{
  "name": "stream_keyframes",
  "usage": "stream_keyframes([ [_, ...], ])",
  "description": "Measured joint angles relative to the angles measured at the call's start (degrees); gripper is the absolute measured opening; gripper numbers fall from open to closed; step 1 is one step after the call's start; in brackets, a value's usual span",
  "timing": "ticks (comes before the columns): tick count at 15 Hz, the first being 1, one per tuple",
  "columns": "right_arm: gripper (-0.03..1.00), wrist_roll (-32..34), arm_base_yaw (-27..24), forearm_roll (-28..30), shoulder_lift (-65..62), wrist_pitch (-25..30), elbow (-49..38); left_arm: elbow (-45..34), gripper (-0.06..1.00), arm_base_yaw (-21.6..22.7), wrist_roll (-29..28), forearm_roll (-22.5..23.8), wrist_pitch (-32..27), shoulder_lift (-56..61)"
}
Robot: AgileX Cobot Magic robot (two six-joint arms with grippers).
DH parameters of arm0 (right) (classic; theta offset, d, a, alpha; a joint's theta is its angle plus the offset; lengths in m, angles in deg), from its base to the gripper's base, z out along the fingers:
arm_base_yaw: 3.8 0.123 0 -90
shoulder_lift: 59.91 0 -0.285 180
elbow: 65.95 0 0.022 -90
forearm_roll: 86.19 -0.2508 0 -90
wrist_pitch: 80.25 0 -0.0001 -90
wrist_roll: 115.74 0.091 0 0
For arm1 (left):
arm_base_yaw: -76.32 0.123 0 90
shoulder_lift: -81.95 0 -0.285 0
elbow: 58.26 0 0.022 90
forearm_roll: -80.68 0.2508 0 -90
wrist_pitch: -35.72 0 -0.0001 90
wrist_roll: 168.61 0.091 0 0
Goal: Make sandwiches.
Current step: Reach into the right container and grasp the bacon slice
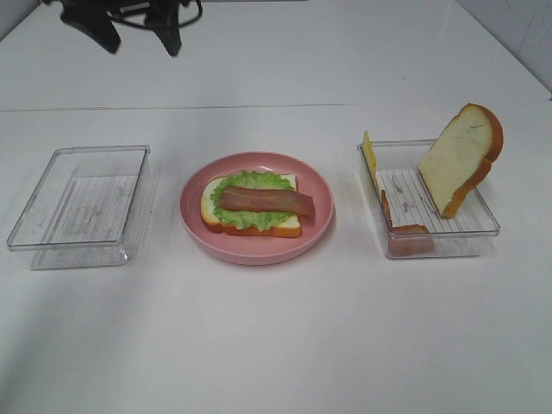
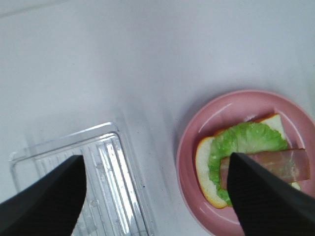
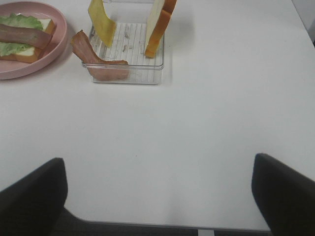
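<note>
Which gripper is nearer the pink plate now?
Left. The left gripper hangs high above the table, nearer the pink plate; the right gripper is well away from it, near the table edge.

A jaw of the left gripper (image 2: 155, 164) hides one end of the bacon strip (image 2: 280, 162) on the pink plate (image 2: 224, 112) — itself cropped — while the right wrist view crops the bread slice (image 3: 158, 24) beside that plate.

Left hand (image 2: 156, 164) spread wide, empty, above table (image 2: 123, 59); bacon (image 2: 280, 164) on lettuce (image 2: 246, 140), bread (image 2: 203, 167), pink plate (image 2: 231, 105); clear tray (image 2: 113, 162) beside.
</note>
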Motion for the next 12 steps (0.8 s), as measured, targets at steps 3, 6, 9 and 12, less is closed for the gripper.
stream_keyframes([
  [3, 0.98, 0.0, 0.0, 0.0, 0.0, 0.0, 0.0, 0.0, 0.73, 0.0, -0.1, 0.7, -0.1, 12.1],
  [6, 0.98, 0.0, 0.0, 0.0, 0.0, 0.0, 0.0, 0.1, 0.94, 0.0, -0.1, 0.5, -0.1, 27.7],
  [9, 0.98, 0.0, 0.0, 0.0, 0.0, 0.0, 0.0, 0.2, 0.99, 0.0, -0.1, 0.1, -0.1, 39.6],
  [12, 0.98, 0.0, 0.0, 0.0, 0.0, 0.0, 0.0, -2.9, 0.99, 0.0, 7.1, -1.7, -0.1, 57.8],
])
